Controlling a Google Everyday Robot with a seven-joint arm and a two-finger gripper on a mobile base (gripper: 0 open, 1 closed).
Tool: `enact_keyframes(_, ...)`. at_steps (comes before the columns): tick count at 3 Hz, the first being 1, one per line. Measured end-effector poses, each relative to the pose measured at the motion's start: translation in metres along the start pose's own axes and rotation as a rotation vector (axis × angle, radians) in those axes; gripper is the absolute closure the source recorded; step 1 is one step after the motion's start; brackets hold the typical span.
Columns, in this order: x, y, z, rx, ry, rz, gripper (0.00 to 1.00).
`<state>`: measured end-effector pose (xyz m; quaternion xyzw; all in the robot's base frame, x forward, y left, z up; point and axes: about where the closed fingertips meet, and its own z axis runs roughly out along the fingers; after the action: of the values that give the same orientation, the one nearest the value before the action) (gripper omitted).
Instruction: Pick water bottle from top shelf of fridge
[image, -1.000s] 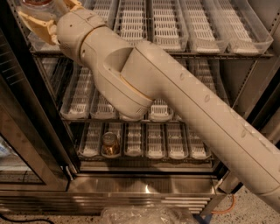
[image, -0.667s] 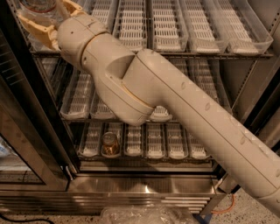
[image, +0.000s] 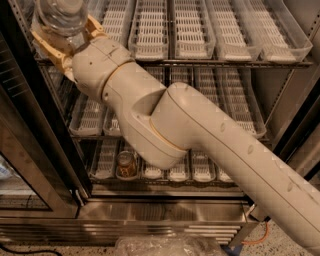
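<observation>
Up in the top left corner of the camera view, the gripper (image: 70, 36) is pinching the water bottle (image: 59, 14), with one tan finger pressed against its left side and the other against its right. The fingers (image: 46, 46) are spread only as far as the bottle's width. Only the clear ribbed body of the bottle shows, since the top edge of the view cuts it off and its cap is out of sight. It sits at the left end of the top shelf (image: 225, 62), by the front rail, and I cannot tell whether it rests on the shelf or hangs just above it. The thick cream arm (image: 200, 135) runs from the lower right corner diagonally up to the gripper, crossing in front of the open fridge (image: 160, 220) and hiding much of its middle. To the right of the bottle, long clear trays (image: 190, 30) with white slatted floors lie side by side on the top shelf. More trays of the same kind line the middle rack (image: 90, 135) and the lowest rack (image: 200, 181). A short amber jar (image: 126, 165) stands upright in one lane of the lowest rack, well below the bottle. The dark-framed glass door (image: 30, 150) stands open at the left.
</observation>
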<state>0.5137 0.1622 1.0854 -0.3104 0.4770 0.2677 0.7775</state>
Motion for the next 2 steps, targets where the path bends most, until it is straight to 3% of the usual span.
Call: enact_keyframes(2,-0.013,0.030,-0.056,-0.007,-0.007,-0.040,1.00)
